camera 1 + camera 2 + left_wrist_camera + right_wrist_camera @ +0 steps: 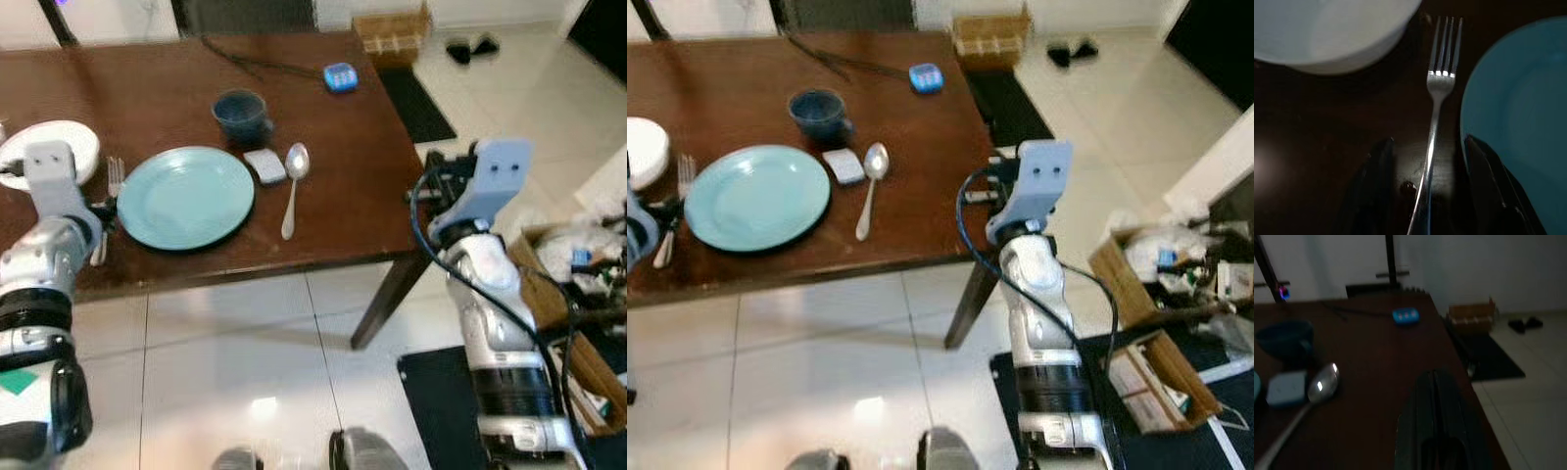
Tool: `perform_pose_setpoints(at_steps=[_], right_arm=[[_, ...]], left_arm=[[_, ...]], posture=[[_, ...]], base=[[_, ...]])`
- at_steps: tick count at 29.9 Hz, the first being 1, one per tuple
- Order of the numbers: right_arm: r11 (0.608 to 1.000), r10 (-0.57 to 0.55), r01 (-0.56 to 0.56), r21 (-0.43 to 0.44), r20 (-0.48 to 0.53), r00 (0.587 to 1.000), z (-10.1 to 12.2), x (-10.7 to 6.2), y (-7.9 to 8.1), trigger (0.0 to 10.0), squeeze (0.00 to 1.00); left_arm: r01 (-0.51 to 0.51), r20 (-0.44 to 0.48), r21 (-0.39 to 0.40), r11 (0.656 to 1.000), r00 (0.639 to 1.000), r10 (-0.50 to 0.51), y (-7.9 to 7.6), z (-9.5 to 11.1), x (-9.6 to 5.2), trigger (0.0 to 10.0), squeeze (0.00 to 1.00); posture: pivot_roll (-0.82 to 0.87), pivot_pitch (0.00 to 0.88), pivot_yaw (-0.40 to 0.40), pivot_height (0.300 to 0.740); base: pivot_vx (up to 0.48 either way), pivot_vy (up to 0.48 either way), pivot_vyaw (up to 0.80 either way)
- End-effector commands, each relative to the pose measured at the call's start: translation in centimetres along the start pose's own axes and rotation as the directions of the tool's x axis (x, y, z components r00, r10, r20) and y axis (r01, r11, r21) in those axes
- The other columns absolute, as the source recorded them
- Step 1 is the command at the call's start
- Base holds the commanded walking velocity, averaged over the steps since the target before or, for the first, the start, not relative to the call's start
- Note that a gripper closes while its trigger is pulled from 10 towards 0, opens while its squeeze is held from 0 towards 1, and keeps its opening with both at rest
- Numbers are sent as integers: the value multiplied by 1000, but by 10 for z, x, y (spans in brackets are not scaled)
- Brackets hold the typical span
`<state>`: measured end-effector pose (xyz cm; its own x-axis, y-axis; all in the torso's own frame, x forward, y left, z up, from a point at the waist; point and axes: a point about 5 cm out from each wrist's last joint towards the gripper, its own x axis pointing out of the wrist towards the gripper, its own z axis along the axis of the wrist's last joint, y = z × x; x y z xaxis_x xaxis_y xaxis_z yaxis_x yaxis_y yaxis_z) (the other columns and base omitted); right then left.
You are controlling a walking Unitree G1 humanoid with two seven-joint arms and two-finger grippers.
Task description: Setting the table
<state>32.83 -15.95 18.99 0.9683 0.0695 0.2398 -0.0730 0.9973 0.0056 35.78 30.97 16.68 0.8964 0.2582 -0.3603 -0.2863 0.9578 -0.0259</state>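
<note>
Table point(176, 88), brown wood. Plate point(186, 196), teal, at near edge. Bowl point(54, 147), white, left of plate. Mug point(240, 115) behind plate. Spoon point(293, 186) right of plate. Fork point(1436, 127) left of plate, straddled by left gripper point(1430, 196), spread wide. Right gripper point(1437, 426) right of spoon, closed, empty.

readable text: i find none in any view
blue device point(340, 76) on the table point(147, 98): its buttons are too blurred for me to read
</note>
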Motion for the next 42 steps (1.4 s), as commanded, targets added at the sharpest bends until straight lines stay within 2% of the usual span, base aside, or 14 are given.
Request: perform_pose_setpoints(at_steps=[1, 6, 11, 12, 13, 17, 18, 20, 25, 29, 38, 39, 41, 42], right_arm=[[1000, -9, 10, 11, -16, 1000, -2, -5, 0, 10000, 0], [1000, -22, 22, 15, -40, 999, -7, -12, 0, 10000, 0], [1000, -25, 26, 17, -47, 999, -7, -15, 0, 10000, 0], [1000, -26, 27, 16, -50, 998, -6, -15, 0, 10000, 0], [1000, -26, 27, 14, -52, 998, -6, -15, 0, 10000, 0], [1000, -22, 22, 3, -59, 998, -3, -16, -3, 10000, 0], [1000, -22, 22, 3, -59, 998, -3, -16, -3, 10000, 0], [1000, -19, 19, -1, -62, 998, -3, -16, -3, 10000, 0], [1000, -13, 13, -6, -65, 998, -2, -15, -4, 10000, 0], [1000, -3, 3, -8, -66, 998, 0, -12, -2, 10000, 0], [1000, 9, -10, -7, -62, 998, 1, -9, -1, 10000, 0], [1000, 12, -12, -7, -60, 998, 2, -8, 0, 10000, 0], [1000, 13, -13, -7, -59, 998, 2, -8, -1, 10000, 0], [1000, 15, -15, -7, -56, 998, 3, -7, -1, 10000, 0]], left_arm=[[-46, -38, 33, 998, 998, 48, 9, -4, 1, 10000, 0], [-82, -46, 132, 988, 995, 89, 12, -4, 3, 10000, 0], [-46, -85, 97, 994, 995, 55, 10, -15, 4, 10000, 0], [-33, -99, 83, 996, 994, 41, 9, -18, 4, 9412, 0], [-25, -108, 79, 997, 994, 34, 9, -22, 5, 9412, 0], [0, -125, 70, 998, 992, 9, 5, -31, 7, 3608, 0], [0, -125, 70, 998, 992, 9, 5, -31, 7, 3608, 0], [-4, -126, 72, 997, 992, 13, 4, -33, 7, 0, 0], [-42, -124, 113, 993, 991, 56, 5, -38, 7, 0, 0], [-124, -100, 150, 981, 985, 140, 15, -40, 6, 0, 0], [-238, -4, 124, 963, 971, 240, 26, -31, 3, 0, 0], [-245, 89, 104, 964, 968, 236, 24, -18, 2, 10000, 0], [-247, 126, 99, 964, 964, 234, 22, -13, 1, 10000, 0], [-194, 202, 93, 977, 964, 173, 10, 0, 0, 10000, 0]], posture=[[87, 190, 56, 740], [81, 203, 63, 740], [72, 207, 61, 740], [68, 208, 59, 740], [68, 208, 59, 740], [48, 214, 39, 740], [48, 214, 39, 740], [45, 214, 36, 740], [39, 209, 25, 740], [40, 201, 17, 740], [42, 183, 3, 740], [42, 182, 2, 740], [44, 177, 0, 740], [45, 174, -1, 740]], base=[[0, 0, 0], [0, 0, 0], [0, 0, 0], [0, 0, 0], [0, 0, 0], [0, 0, 0], [0, 0, 0], [0, 0, 0], [0, 0, 0], [0, 0, 0], [0, 0, 0], [0, 0, 0], [0, 0, 0], [0, 0, 0]])
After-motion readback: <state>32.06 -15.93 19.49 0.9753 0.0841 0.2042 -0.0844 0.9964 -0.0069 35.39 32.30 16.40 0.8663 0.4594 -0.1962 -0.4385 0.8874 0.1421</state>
